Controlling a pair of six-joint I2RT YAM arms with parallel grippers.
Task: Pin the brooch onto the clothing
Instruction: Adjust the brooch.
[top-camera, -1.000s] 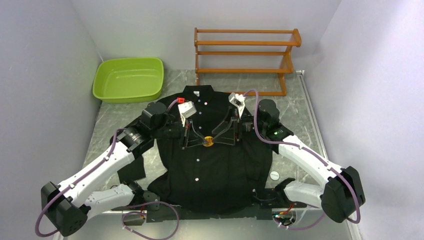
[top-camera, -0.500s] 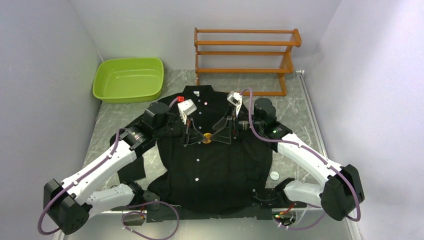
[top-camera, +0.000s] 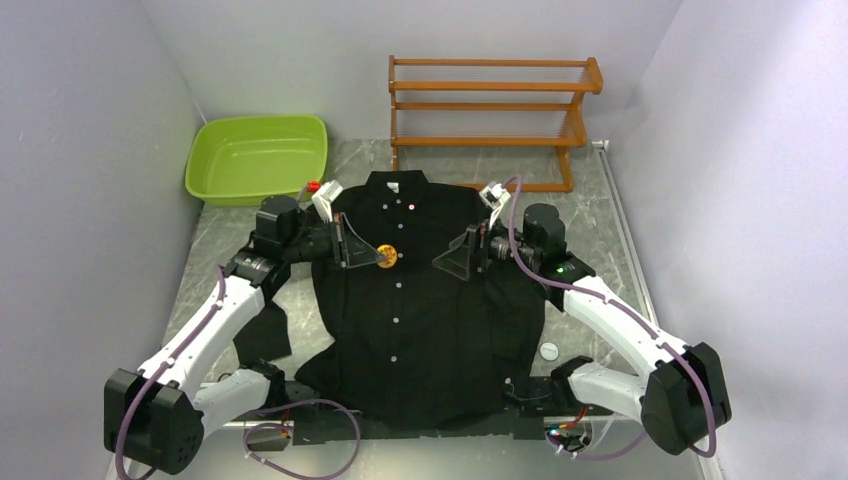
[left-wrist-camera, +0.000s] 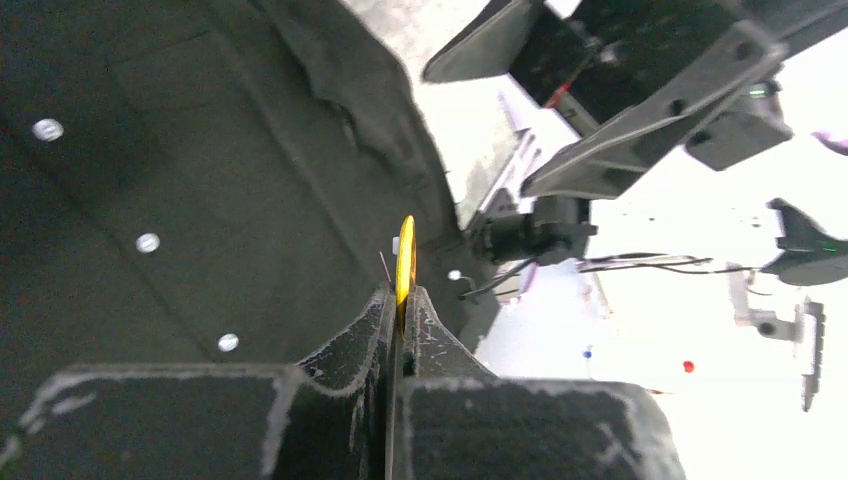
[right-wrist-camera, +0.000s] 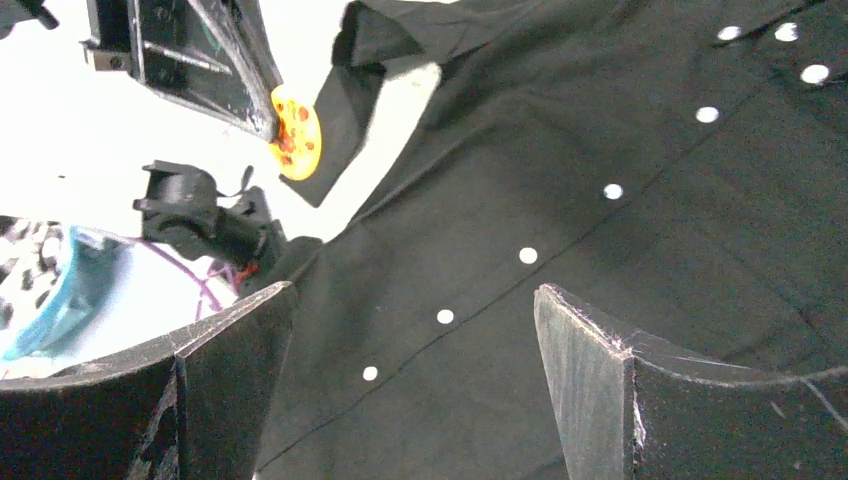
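Observation:
The black button-up shirt (top-camera: 430, 310) lies flat on the table, collar and white label at the far end. My left gripper (top-camera: 372, 257) is shut on the orange brooch (top-camera: 386, 256) and holds it over the shirt's upper left chest. In the left wrist view the brooch (left-wrist-camera: 405, 262) stands edge-on between the closed fingertips, its thin pin showing beside it, above the shirt (left-wrist-camera: 200, 180). My right gripper (top-camera: 452, 262) is open and empty over the shirt's upper right chest. In the right wrist view the brooch (right-wrist-camera: 297, 134) shows at the left gripper's tip, above the shirt (right-wrist-camera: 600, 250).
A green tub (top-camera: 258, 158) stands at the back left. A wooden rack (top-camera: 492, 118) stands at the back centre. A small white round item (top-camera: 549, 351) lies on the table right of the shirt's hem.
Both grippers had met at the brooch over the shirt's middle. The left gripper has drawn back left and up the shirt with the brooch. The right gripper has let go, opened and pulled right.

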